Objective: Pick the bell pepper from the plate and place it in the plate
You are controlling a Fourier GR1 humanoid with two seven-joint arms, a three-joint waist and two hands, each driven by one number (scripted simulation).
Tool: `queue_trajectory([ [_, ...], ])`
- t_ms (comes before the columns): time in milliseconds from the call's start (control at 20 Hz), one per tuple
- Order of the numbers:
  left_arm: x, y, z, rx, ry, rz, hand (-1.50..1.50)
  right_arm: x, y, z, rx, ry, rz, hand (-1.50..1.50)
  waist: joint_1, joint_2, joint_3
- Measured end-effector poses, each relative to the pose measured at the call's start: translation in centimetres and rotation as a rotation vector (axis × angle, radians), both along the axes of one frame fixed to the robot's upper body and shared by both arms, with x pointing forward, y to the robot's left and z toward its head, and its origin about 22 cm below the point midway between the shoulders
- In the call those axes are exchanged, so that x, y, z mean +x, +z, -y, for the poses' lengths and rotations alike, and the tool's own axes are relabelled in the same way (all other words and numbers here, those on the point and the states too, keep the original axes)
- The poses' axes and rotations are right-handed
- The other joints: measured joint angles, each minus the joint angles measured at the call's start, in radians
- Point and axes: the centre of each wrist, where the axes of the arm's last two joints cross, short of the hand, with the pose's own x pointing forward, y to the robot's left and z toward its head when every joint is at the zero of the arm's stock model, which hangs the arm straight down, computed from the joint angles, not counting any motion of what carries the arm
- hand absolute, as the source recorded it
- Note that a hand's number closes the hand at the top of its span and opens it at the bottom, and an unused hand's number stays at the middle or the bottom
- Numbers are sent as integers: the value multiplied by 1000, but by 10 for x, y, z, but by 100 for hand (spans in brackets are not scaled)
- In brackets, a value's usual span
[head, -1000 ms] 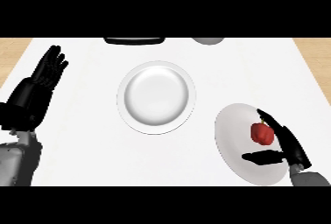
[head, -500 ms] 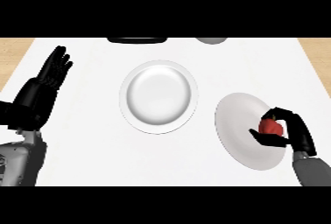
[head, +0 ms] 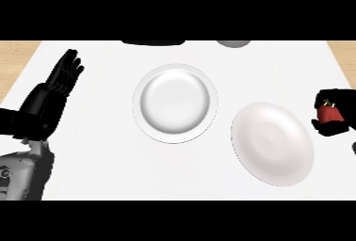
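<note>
Fingers (head: 68, 70) of the left hand (head: 43, 106) stood straight and relaxed at nine o'clock, resting, holding nothing. Near centre on the white surface (head: 104, 164) lay the rimmed plate (head: 173, 102), unfilled. At four o'clock sat the plain plate (head: 272, 143), now bare. At three o'clock the right hand (head: 336, 126) curled round the red bell pepper (head: 328, 113). Pickup looked done; carrying and placing remained.
</note>
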Motion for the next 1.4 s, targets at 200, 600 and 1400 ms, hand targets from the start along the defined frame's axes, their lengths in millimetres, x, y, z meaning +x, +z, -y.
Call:
queue_trajectory([
  [200,-1,0,-8,-4,21,-3,0,18,21,-18,43,132,44,150,-21,-6,0],
  [600,-8,2,-14,-1,47,-18,0,31,63,-70,310,401,177,150,-44,-14,0],
  [1400,-5,0,-8,3,31,-8,0,42,105,-233,512,585,128,150,-34,-9,0],
])
